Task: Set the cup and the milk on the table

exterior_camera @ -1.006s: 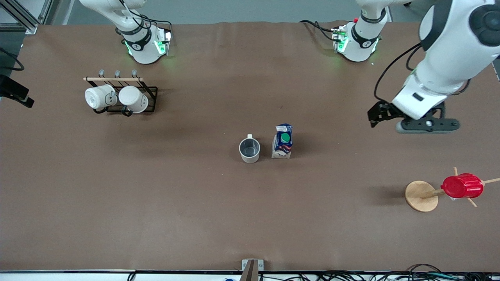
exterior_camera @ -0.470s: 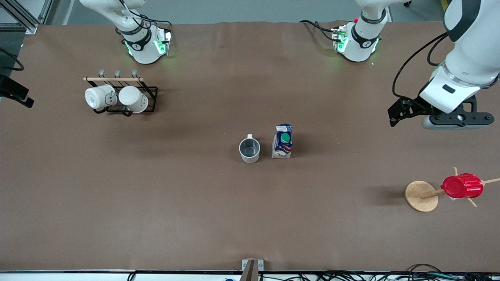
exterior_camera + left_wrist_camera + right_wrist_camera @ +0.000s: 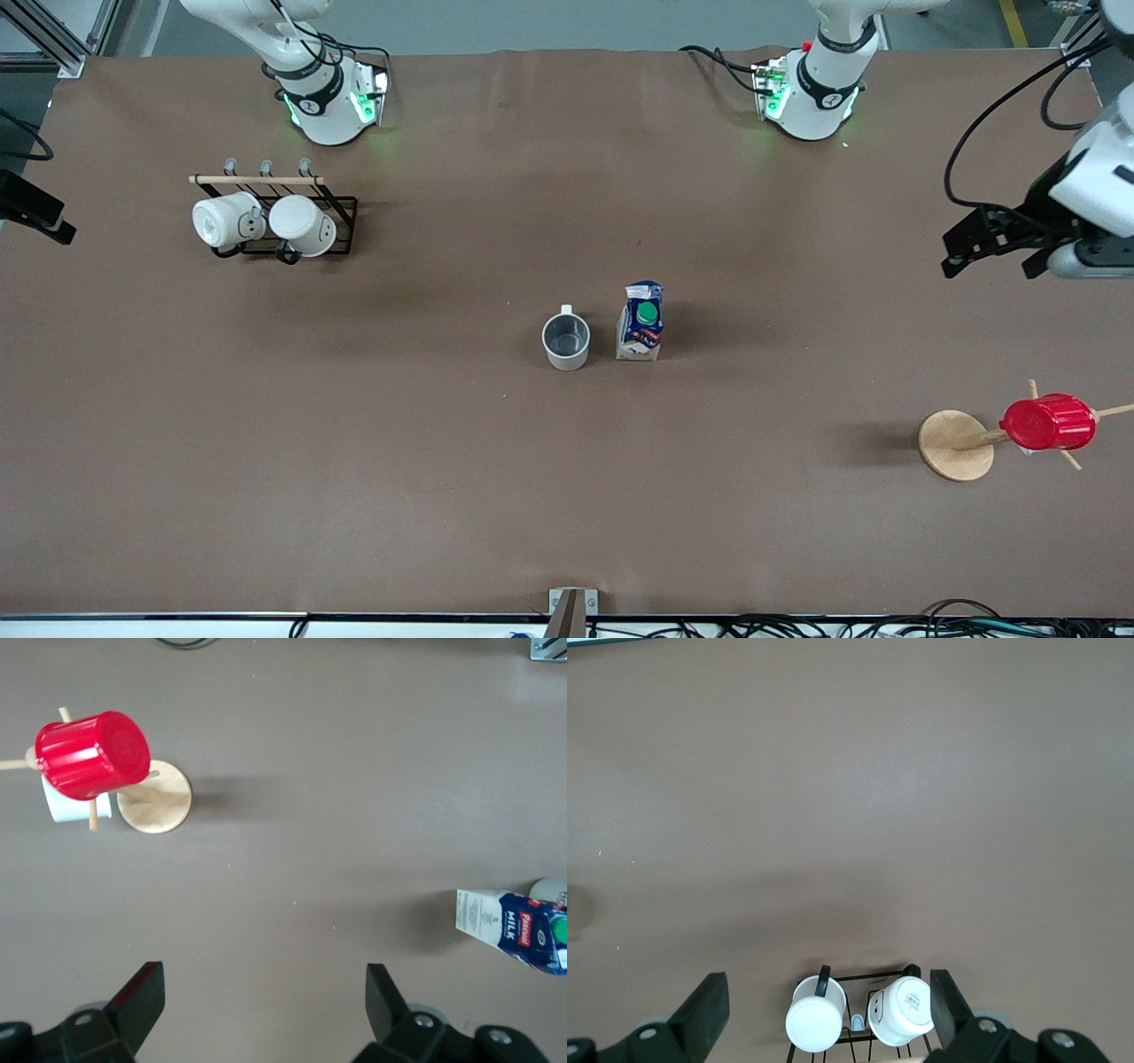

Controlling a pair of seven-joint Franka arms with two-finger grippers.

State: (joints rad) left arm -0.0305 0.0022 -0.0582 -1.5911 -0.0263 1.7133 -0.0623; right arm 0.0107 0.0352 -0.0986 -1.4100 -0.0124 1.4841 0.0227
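The cup (image 3: 565, 340), a white mug with a grey inside, stands upright near the middle of the brown table (image 3: 443, 461). The milk (image 3: 641, 321), a blue-and-white carton with a green cap, stands beside it toward the left arm's end, a small gap between them. My left gripper (image 3: 988, 257) is open and empty over bare table near the left arm's end; its wrist view (image 3: 263, 979) shows the milk (image 3: 514, 930) and a sliver of the cup (image 3: 554, 892) far off. My right gripper (image 3: 827, 983) is open and empty, high over the mug rack, and is partly in the front view, at its left edge.
A black wire rack (image 3: 341, 208) with two white mugs (image 3: 221, 221) (image 3: 303, 225) stands near the right arm's base. A wooden peg stand (image 3: 955, 445) holding a red ribbed cup (image 3: 1048, 423) stands at the left arm's end, nearer the front camera.
The left arm has swung its open, empty gripper away from the milk toward its own end of the table. The cup and milk have not moved.
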